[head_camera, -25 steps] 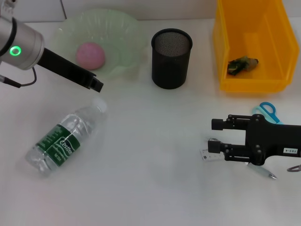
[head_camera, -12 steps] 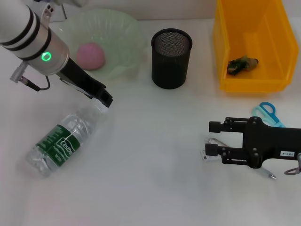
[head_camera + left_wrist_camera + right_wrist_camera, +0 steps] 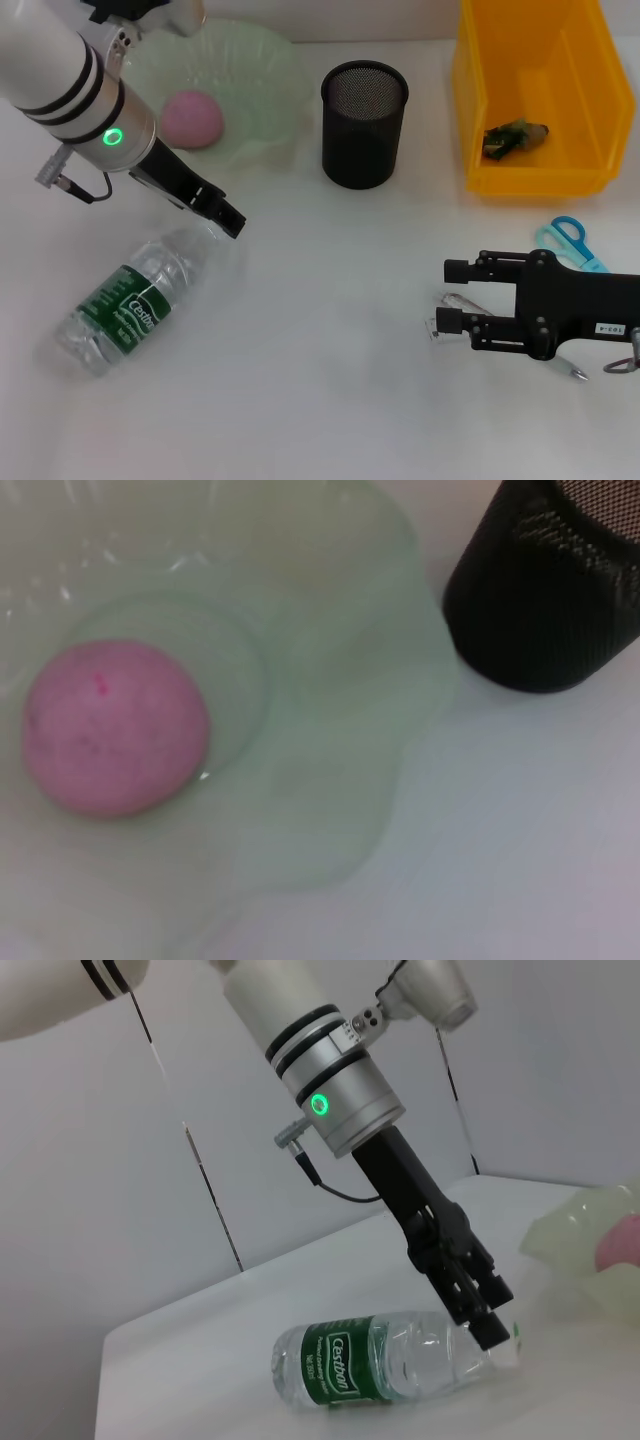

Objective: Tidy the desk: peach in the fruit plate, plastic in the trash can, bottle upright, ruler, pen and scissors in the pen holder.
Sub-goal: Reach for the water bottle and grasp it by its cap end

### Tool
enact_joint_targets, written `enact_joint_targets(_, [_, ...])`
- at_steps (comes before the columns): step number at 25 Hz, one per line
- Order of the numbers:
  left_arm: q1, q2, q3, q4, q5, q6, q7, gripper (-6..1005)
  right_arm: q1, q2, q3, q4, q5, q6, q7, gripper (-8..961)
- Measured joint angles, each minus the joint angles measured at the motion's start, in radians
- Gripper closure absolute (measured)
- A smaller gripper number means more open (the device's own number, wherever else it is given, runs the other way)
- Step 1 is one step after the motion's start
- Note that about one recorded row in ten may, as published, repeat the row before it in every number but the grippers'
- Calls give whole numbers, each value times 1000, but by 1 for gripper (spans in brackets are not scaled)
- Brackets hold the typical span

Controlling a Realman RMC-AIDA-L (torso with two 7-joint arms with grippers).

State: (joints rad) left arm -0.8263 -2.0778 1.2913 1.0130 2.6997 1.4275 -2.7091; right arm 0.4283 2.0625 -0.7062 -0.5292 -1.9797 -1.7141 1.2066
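Lying bottle (image 3: 130,300) under left claw (image 3: 228,220)

Bare table (image 3: 320,300) lies open between bottle (image 3: 135,295) and right hand (image 3: 452,297); pen holder (image 3: 364,123) stands behind.

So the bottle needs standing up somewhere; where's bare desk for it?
Bare desk runs between the bottle and the right gripper, in front of the pen holder. It's crowded by the scissors near that gripper, and where the left gripper hangs over the bottle's cap.
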Motion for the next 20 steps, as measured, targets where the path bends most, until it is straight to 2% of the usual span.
enact_joint_targets(2, [0,0,5,-17,1,-11,1,153,0,0,0,0,0,0,0,300])
enact_joint_targets(15, [26,-1,127,-37,2,-80,0,171,5,2,-3,0,0,1,3,300])
enact_joint_targets(20, [37,-1,135,-35,-3,-100,3,179,5,2,1,9,-1,1,4,300])
